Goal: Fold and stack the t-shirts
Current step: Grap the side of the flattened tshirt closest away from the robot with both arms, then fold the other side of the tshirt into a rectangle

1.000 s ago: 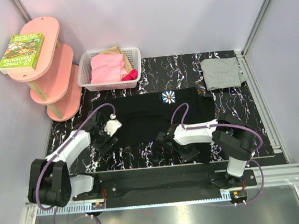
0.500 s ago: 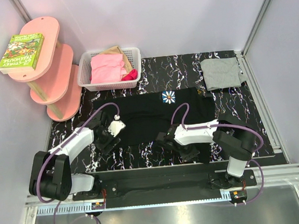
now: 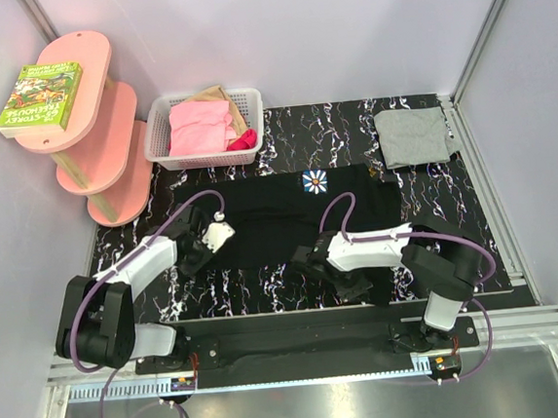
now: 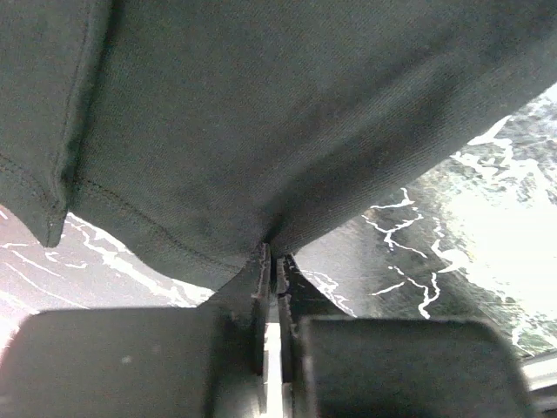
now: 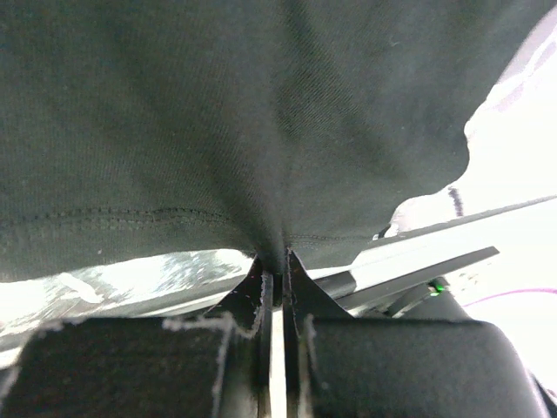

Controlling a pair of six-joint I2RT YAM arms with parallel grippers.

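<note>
On the tabletop (image 3: 331, 131), from above, the black shirt (image 3: 290, 218) is seen laid out, its long side running left to right. Its flower print (image 3: 315, 180) is at the far edge. The hold on the near edge is hidden from above by the arms.

It is shown only in the wrist views. The left fingers (image 4: 260, 287) are pressed together on the hem, and the right fingers (image 5: 259, 300) are pinched on the hem too. A small peak of cloth is pulled up at each.

The grey shirt (image 3: 412, 137) is seen only from above. It is folded at the far right corner, close behind the black one's right end.

A white basket (image 3: 159, 131) at the far left is filled with pink cloth (image 3: 199, 128), some red cloth (image 3: 244, 141) and tan cloth (image 3: 212, 94). A book (image 3: 39, 96) is laid on top of a pink shelf (image 3: 105, 117).
</note>
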